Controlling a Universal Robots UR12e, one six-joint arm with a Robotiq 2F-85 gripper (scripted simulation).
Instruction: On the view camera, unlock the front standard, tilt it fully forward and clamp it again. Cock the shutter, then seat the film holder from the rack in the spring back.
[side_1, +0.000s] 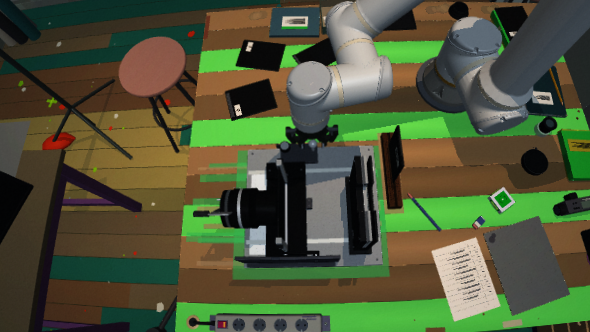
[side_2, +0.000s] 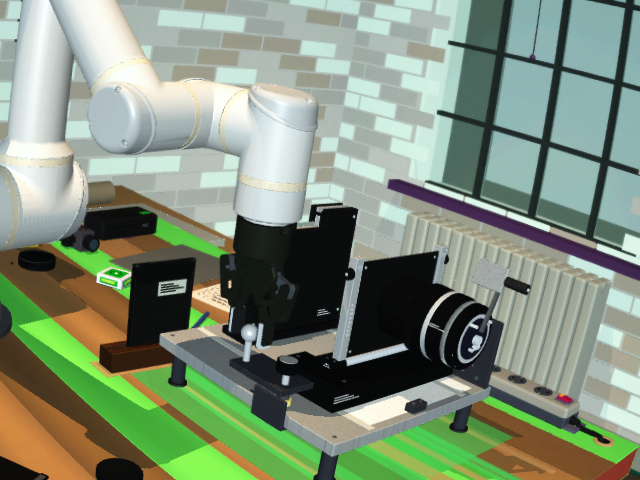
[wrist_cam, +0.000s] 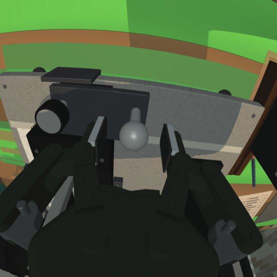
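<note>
The spring back (side_2: 320, 268) at the rear of the view camera is partly hidden behind my arm. The camera sits on a grey plate, its front standard (side_2: 393, 305) upright with the lens (side_2: 455, 330) and the shutter lever (side_2: 491, 305) pointing away from the rack. A ball-topped lock lever (wrist_cam: 133, 134) (side_2: 249, 333) stands at the plate's near edge beside a knurled knob (wrist_cam: 52, 116). My gripper (wrist_cam: 133, 140) (side_2: 250, 330) is open and empty, lowered over the ball so that it sits between the fingers. The film holder (side_2: 160, 302) (side_1: 397, 150) stands upright in its wooden rack (side_2: 134, 356).
The wooden rack stands just beside the plate. Spare black holders (side_1: 250, 97), lens caps (side_1: 534, 161), a pencil (side_1: 424, 212), papers (side_1: 465, 277) and a grey sheet lie scattered on the striped bench. A power strip (side_1: 270, 322) runs along one edge, and a stool (side_1: 152, 67) stands off the bench.
</note>
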